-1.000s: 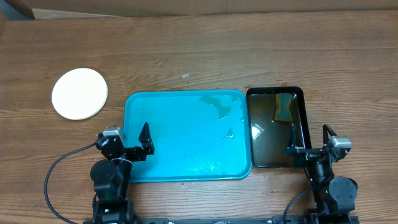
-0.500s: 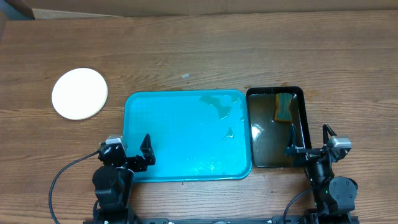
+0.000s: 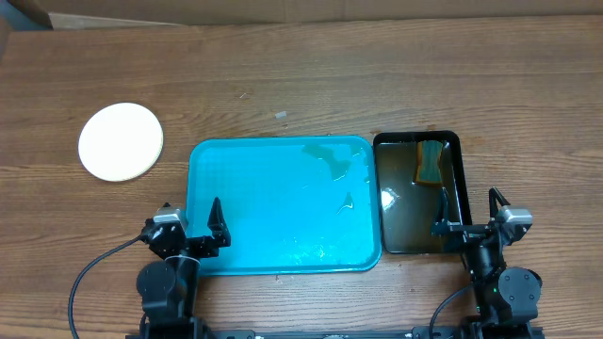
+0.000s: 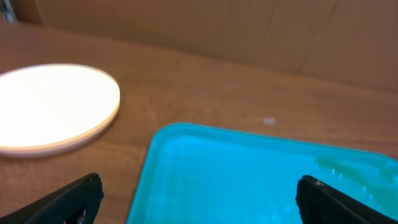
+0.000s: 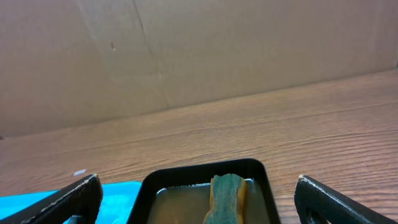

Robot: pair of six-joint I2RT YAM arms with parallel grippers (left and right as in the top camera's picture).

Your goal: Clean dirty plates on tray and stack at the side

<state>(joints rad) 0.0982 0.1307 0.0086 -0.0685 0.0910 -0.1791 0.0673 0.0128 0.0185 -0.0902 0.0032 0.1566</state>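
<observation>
So the big wooden counter [image 3: 377, 75] is mostly bare. The turquoise tray [image 3: 283, 207] sits front and centre with zero plates on it, just some water streaks toward its right side. Touching its right edge is a black tray [image 3: 405, 221] of murky brown water.

The plates [image 3: 121, 141] are well off to the left of the tray, on the counter, and from above they read as one pale round disc. In the left wrist view the edge looks layered, so I'd guess a stack, but I can't count them. A sponge [image 3: 430, 162] sits at the far end of the black tray.

Left gripper [image 4: 199, 193] hangs over the tray's near left corner and right gripper [image 5: 199, 186] over the near end of the black tray, both with jaws spread wide and holding nothing.

Honestly this looks basically done. My tips for the wrap-up: park both arms low and clear, don't swing the left one near the stack, and check that the stack sits square.
</observation>
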